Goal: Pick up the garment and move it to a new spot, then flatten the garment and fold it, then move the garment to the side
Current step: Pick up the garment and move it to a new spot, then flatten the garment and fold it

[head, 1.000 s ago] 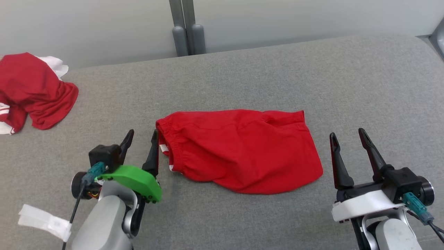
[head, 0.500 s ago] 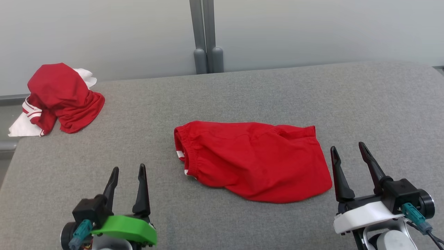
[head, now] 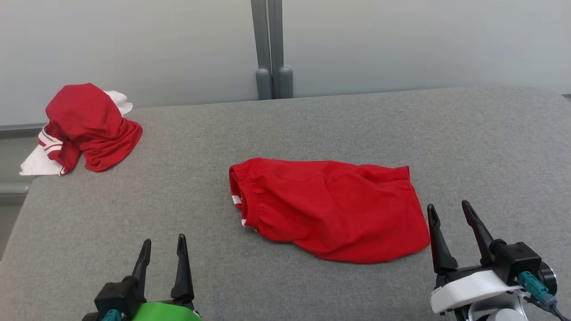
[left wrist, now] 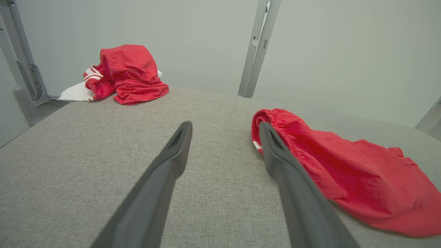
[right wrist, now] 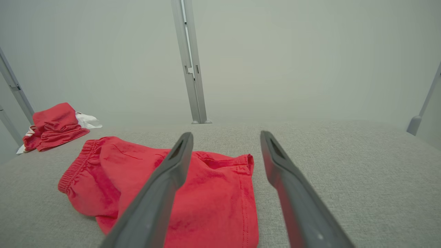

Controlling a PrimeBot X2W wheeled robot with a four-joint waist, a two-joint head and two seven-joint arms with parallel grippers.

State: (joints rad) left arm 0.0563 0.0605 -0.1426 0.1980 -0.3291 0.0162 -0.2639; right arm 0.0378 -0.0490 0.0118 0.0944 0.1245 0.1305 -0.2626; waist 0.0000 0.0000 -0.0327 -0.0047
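One garment [head: 330,209] lies apparently doubled, with the left gripper [head: 163,239] partly cut off.

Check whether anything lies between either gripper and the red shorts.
Nothing visible does. Only bare grey surface lies between the open left gripper and the red shorts; the open right gripper stands just beside their other end. The crumpled red-and-white pile sits off at the far left.
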